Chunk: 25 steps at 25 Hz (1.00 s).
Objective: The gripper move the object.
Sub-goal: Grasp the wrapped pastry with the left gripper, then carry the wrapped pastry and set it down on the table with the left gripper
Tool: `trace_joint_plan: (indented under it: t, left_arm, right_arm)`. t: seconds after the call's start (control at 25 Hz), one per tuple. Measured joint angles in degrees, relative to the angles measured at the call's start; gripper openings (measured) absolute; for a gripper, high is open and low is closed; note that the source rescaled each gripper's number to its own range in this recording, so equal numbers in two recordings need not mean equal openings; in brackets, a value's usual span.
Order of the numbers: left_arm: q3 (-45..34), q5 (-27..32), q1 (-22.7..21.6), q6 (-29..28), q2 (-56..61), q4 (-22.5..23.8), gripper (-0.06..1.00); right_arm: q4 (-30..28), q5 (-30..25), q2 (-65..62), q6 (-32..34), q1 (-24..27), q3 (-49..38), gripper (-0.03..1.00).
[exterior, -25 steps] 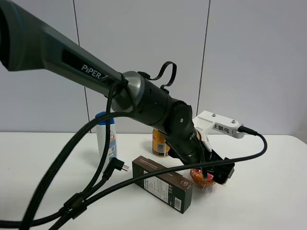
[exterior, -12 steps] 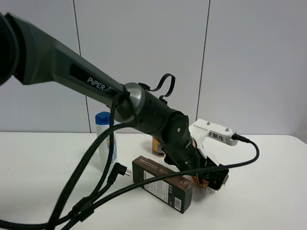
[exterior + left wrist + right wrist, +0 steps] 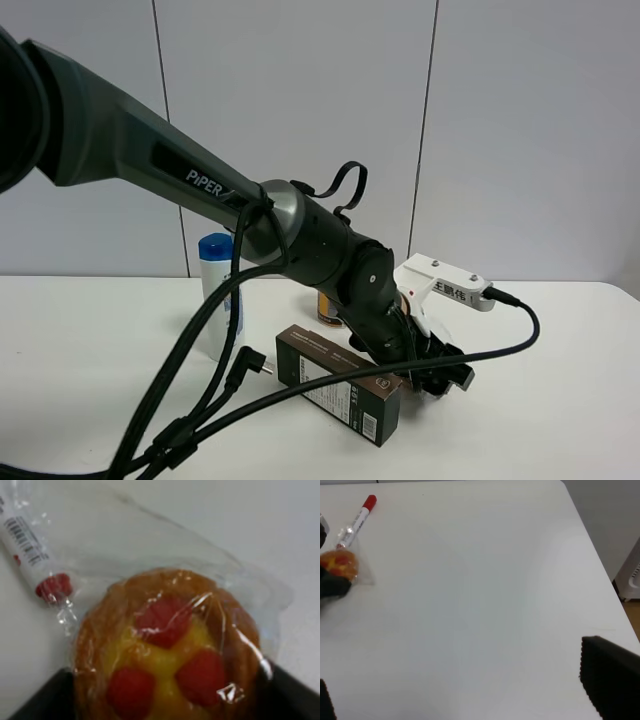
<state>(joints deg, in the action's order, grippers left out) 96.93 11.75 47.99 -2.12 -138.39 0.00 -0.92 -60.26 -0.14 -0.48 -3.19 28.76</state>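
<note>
The object, a golden-brown pastry (image 3: 165,655) with red bits in clear wrap, fills the left wrist view. It lies on the white table. The black fingers (image 3: 35,700) of my left gripper (image 3: 440,375) stand on either side of it, jaws apart, low over the table. In the exterior view the gripper hides the pastry. The right wrist view shows the pastry (image 3: 340,564) far off with the left gripper's black tip against it. My right gripper (image 3: 455,695) is open and empty over bare table, and out of the exterior view.
A red-capped marker (image 3: 27,545) lies just beside the pastry and also shows in the right wrist view (image 3: 357,517). A dark box (image 3: 340,383), a blue-capped white bottle (image 3: 215,290) and a gold can (image 3: 325,308) stand near the left arm. The table edge (image 3: 590,545) is well away from the pastry.
My left gripper has come down and slightly left onto the pastry, which showed between the jaws before and is now hidden in the exterior view.
</note>
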Motion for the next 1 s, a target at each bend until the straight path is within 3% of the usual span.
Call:
trace_joint_plan:
  t: [0.04,0.08,0.48,0.88,1.0]
  left_arm:
    - [0.0,-0.1,0.0,0.0,0.0,0.0,0.01]
    - [0.0,-0.2,0.0,0.0,0.0,0.0,0.00]
    - [6.1,8.1,0.0,0.1,10.2,0.0,0.02]
    - [9.6,29.0,-0.9,0.2,24.9,0.7,0.02]
    - [9.6,31.4,-2.4,0.2,25.1,2.3,0.02]
  right_arm:
    - [0.0,0.0,0.0,0.0,0.0,0.0,1.00]
    - [0.0,0.0,0.0,0.0,0.0,0.0,1.00]
    - [0.0,0.0,0.0,0.0,0.0,0.0,1.00]
    - [0.0,0.0,0.0,0.0,0.0,0.0,1.00]
    - [0.0,0.0,0.0,0.0,0.0,0.0,1.00]
